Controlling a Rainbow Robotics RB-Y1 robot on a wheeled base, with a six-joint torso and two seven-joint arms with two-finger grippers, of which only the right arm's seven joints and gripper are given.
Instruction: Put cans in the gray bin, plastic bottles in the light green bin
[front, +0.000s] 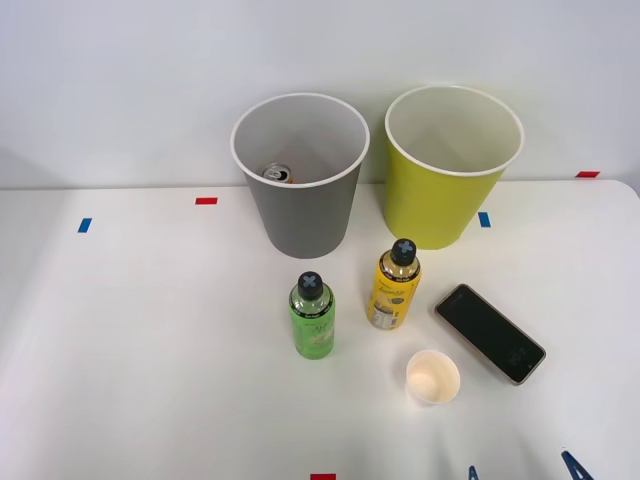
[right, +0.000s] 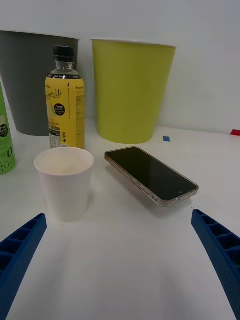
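At the far edge of the white table (front: 150, 340) stand the gray bin (front: 300, 190) and, just beside it at three o'clock, the light green bin (front: 445, 190). Inside the gray bin a can (front: 277, 174) lies low against the wall; it seems orange-sided, though little of it shows. At six o'clock from the gray bin the green bottle (front: 312, 316) stands upright, with the yellow bottle (front: 394, 284) near it at two o'clock, both black-capped. A white paper cup (front: 432, 377) sits at five o'clock from the yellow bottle, and a dark phone (front: 490, 333) lies flat at four o'clock from that bottle. The right gripper (right: 120, 255) hovers low at the near edge, its blue ribbed fingers (right: 220, 250) spread wide and grasping nothing.
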